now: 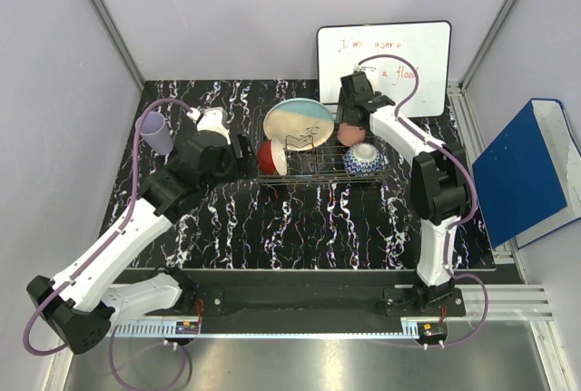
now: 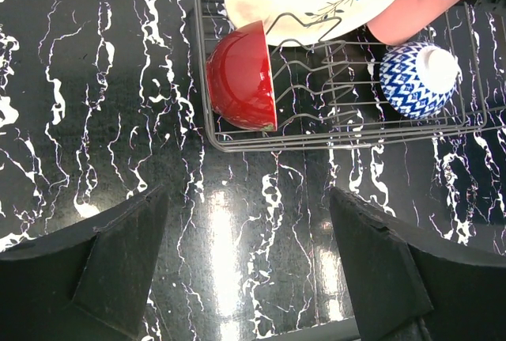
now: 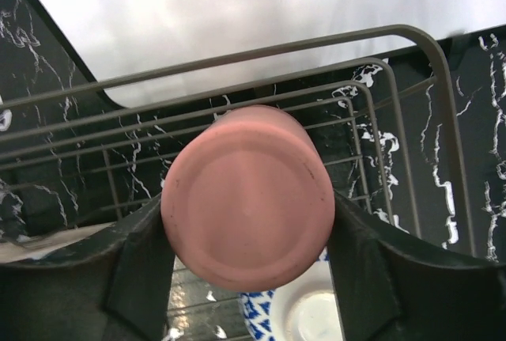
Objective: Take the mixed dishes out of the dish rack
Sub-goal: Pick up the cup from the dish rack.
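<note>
we see the dish rack (image 1: 313, 177) in the middle of the black marbled table (image 1: 272, 223). inside it, the large light-blue-and-cream plate (image 1: 298, 122) stands on edge at the rack's 11 o'clock. the red bowl (image 1: 268, 155) is tipped on its rim at 9 o'clock. the small blue-and-white patterned bowl (image 1: 365, 160) sits upside down at 4 o'clock, and the salmon-pink cup (image 1: 349, 133) is at 1 o'clock, bottom up.

the right gripper (image 3: 247, 202) comes down over that cup. in its wrist view the round pink base fills the gap, and both fingers (image 3: 134, 270) lie against the cup's sides, so we read it as pinching the cup, which is inside the rack.

the left gripper (image 2: 247, 193) hangs over bare table just beside the rack's 9 o'clock end. its fingers are spread wide with nothing between them.

the lavender cup (image 1: 156, 131) stands on the table well apart from the rack, out at 9 o'clock. a white board (image 1: 386, 60) with red writing leans behind the rack at 1 o'clock. a blue folder (image 1: 522, 173) lies off the table at 3 o'clock.
</note>
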Robot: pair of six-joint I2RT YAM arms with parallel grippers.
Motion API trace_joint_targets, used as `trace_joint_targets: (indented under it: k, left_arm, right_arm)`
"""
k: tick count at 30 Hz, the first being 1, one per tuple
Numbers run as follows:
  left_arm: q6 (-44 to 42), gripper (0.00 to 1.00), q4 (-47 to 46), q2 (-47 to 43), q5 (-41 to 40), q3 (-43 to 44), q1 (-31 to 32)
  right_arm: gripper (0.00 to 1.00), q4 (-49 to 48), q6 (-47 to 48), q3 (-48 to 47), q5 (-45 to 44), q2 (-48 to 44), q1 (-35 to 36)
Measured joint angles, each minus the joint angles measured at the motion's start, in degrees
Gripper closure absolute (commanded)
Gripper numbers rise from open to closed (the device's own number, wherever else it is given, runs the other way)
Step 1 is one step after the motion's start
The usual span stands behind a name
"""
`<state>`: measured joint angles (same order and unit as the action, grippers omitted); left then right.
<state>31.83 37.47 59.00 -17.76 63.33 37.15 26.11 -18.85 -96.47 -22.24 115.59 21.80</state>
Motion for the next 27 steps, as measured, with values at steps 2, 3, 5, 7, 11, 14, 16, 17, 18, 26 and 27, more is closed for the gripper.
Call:
trace_joint_targets:
  k: [2,3,5,7,11,14,16,17,18,26,27]
  left_arm:
    - [0.11,0.15,0.09,0.0,-0.02,-0.2,0.0]
    - [0.11,0.15,0.09,0.0,0.0,-0.22,0.0]
    - [0.15,0.15,0.04,0.0,-0.02,-0.28,0.0]
    - [0.15,0.15,0.04,0.0,-0.04,-0.5,0.0]
    - [0.13,0.15,0.07,0.02,-0.04,-0.5,0.0]
    - [0.11,0.15,0.0,0.48,-0.07,-0.48,0.0]
    - [0.13,0.15,-0.02,1.25,-0.07,-0.46,0.0]
    - [0.13,0.15,-0.04,1.7,-0.07,-0.42,0.0]
    - [0.11,0.15,-0.07,2.08,-0.07,-0.35,0.0]
    - [0.48,0.08,-10.69,1.11,5.99,-2.1,-0.61]
    - [1.53,0.06,-15.63,-0.7,8.83,-4.66,-1.11]
  right_arm:
    - [0.45,-0.04,0.09,-0.07,0.5,0.28,0.0]
    - [0.48,-0.02,0.07,-0.07,0.52,0.28,0.0]
    - [0.5,0.04,-0.2,-0.07,0.66,0.17,-0.02]
    - [0.52,0.09,-0.66,0.04,0.76,-0.09,-0.04]
    - [0.6,0.39,-2.01,2.95,1.01,-4.17,-0.04]
    - [0.76,0.79,-3.17,5.97,1.51,-11.3,-0.04]
    - [0.88,0.61,-3.78,8.0,2.36,-18.38,0.07]
    - [1.0,0.24,-4.07,8.98,2.91,-22.27,0.07]
    - [1.0,-0.2,-4.31,9.94,3.54,-26.36,0.07]
    - [1.0,-12.26,-10.64,28.98,13.27,-56.61,0.04]
    - [1.0,-14.69,-12.74,32.65,15.82,-59.28,-0.15]
